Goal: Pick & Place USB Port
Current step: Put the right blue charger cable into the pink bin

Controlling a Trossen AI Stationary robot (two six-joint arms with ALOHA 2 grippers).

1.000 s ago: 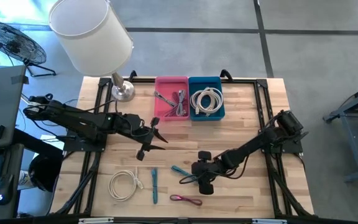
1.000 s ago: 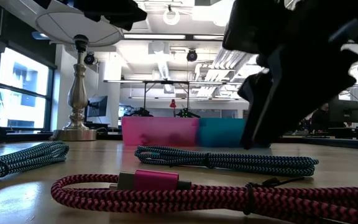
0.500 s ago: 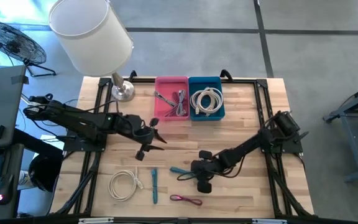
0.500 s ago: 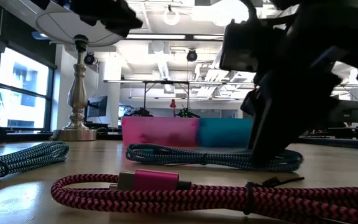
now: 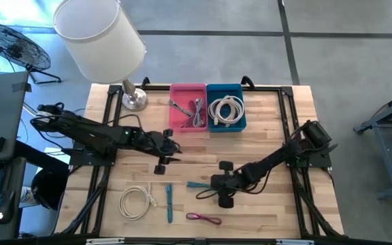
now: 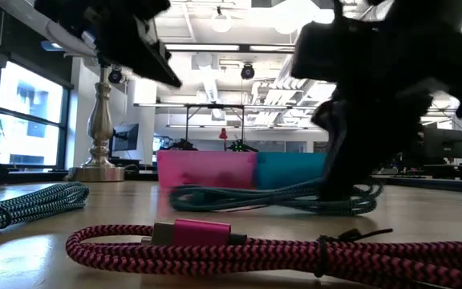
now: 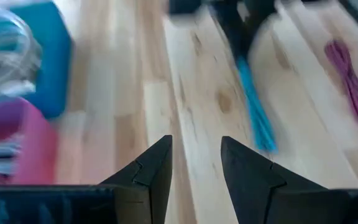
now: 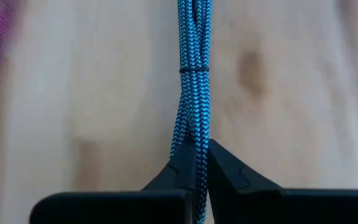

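A teal braided cable [image 5: 197, 185], folded into a bundle, lies on the wooden table [image 5: 271, 129] near its middle front. My right gripper [image 5: 213, 184] is shut on the bundle's right end, which also shows in the right wrist view [image 8: 192, 93] and the low view [image 6: 255, 197]. My left gripper [image 5: 173, 151] hovers open and empty left of centre, in front of the pink bin [image 5: 188, 107]. Its fingers [image 7: 152, 169] stand apart over bare wood. My right gripper pinches the teal cable bundle between its two fingers [image 8: 183, 167], several strands together, at the end [image 8: 194, 140] short of the black tie band [image 8: 192, 70]. It comes slanting down from the table's right, with the bundle running on ahead of the fingers. The rest lies on the table.
A blue bin [image 5: 226, 109] with a white cable stands beside the pink bin at the back. A second teal cable [image 5: 169, 203], a white coil [image 5: 136, 202] and a magenta cable [image 5: 203, 218] lie along the front. A lamp [image 5: 101, 37] stands at the far left.
My right gripper has come down onto the teal cable and shut on its right end. That end has bunched up slightly, while the rest stays on the table. My left arm has shifted a little, still open.
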